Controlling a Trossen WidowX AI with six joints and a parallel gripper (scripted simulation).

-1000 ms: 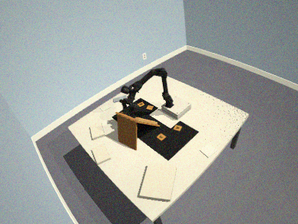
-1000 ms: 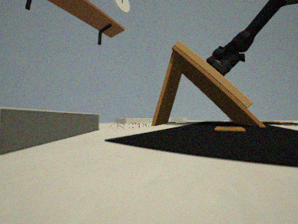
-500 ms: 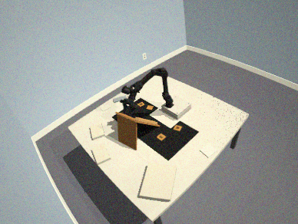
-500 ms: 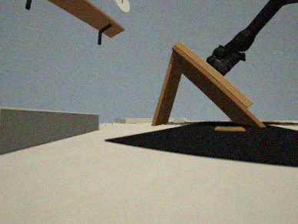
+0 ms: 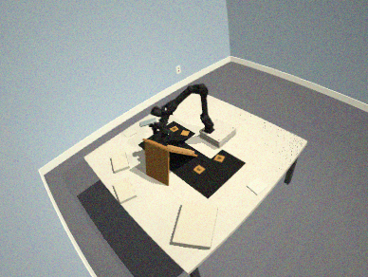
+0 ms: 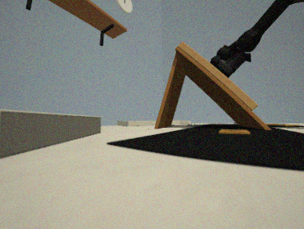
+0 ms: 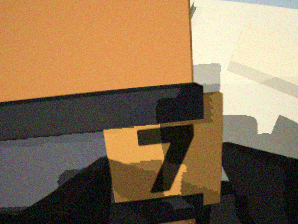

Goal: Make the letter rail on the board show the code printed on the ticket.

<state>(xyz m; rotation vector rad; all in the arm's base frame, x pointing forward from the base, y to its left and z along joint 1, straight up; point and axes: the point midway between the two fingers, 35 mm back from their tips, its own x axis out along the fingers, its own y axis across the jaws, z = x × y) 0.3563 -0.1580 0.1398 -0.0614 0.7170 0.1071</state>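
Note:
My gripper (image 5: pixel 165 136) (image 7: pixel 166 158) is shut on an orange tile marked with a black 7 (image 7: pixel 172 160), one dark finger on each side of it in the wrist view. The tile's upper edge passes behind the end of the dark rail lip (image 7: pixel 100 119); its right part sticks out past that end. The sloping wooden board (image 5: pixel 182 150) (image 6: pixel 219 80) (image 7: pixel 95 45) hides the fingertips in the exterior view. Four other tiles lie flat: two near the arm (image 5: pixel 174 129) (image 5: pixel 185 133) and two on the front black mat (image 5: pixel 219 158) (image 5: pixel 199 169). No ticket code is readable.
The board's rear wooden support (image 5: pixel 156 163) (image 6: pixel 170 94) stands on the pale counter (image 5: pixel 156 206). A large flat pale block (image 5: pixel 195 227) lies near the front corner, and smaller pale blocks (image 5: pixel 119 162) (image 5: pixel 124 190) lie near the left edge. The arm's base stands on a pale block (image 5: pixel 220 136).

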